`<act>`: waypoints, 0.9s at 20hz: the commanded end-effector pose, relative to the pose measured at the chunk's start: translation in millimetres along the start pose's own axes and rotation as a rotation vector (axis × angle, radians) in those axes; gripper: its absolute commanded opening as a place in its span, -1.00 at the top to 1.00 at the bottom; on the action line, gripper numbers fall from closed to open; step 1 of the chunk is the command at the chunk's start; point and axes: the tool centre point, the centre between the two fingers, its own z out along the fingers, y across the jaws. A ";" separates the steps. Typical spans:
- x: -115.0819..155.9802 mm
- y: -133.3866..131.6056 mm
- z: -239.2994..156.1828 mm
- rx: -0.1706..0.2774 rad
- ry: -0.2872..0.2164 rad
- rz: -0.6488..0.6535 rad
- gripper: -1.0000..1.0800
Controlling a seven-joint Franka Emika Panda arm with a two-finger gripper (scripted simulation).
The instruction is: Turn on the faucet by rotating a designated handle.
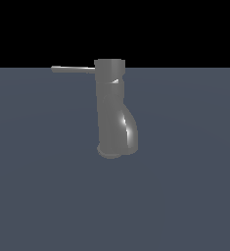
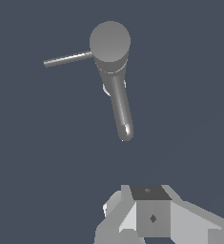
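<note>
The faucet (image 1: 114, 115) is a dark grey glossy column with a cylindrical cap and a bulging curved spout end, standing on the grey floor. In the wrist view (image 2: 114, 71) I see it from above, spout pointing toward me. The handle (image 1: 73, 69) is a thin straight grey rod sticking out from the cap toward the exterior view's left; it also shows in the wrist view (image 2: 68, 59). My gripper (image 2: 149, 191) shows only in the wrist view, above and well away from the faucet, touching nothing. Its fingertips read as one joined block with no gap, so it looks shut and empty.
A flat grey-blue floor (image 1: 185, 196) surrounds the faucet, with a black background beyond its far edge. No other objects are in view.
</note>
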 end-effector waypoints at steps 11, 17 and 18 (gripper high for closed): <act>36.6 -13.0 13.6 0.017 -0.007 0.172 1.00; 62.2 -24.0 26.0 0.024 -0.014 0.298 1.00; 66.4 -26.0 28.3 0.025 -0.015 0.319 1.00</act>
